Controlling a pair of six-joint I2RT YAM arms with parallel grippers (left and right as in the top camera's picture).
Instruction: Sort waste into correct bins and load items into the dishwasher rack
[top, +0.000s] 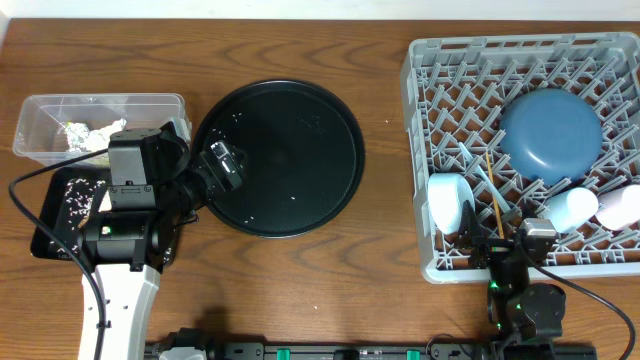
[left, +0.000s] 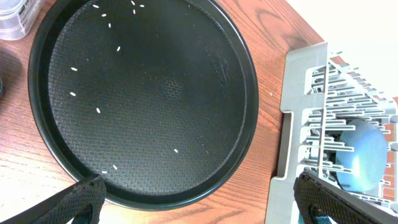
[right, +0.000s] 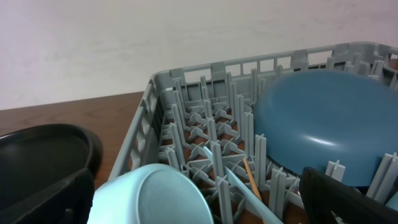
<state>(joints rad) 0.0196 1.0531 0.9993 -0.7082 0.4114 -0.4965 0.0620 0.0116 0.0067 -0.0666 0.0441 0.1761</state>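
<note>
Late stage, seemingly: dishwasher rack (top: 420, 60) at right loaded, blue bowl (top: 550, 135) inside. Stray rice grains (left: 98, 111) on round black tray (left: 245, 62). Left gripper (left: 200, 202), right gripper (right: 199, 208) spread, empty. Next, likely: getting grains into shallow black tray (top: 40, 225).

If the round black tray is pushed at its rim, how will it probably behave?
The round black tray looks shallow and flat-bottomed, so it should slide on the wooden table rather than tip. Its even rim suggests stiffness. The loose rice grains on it would likely scatter.
</note>
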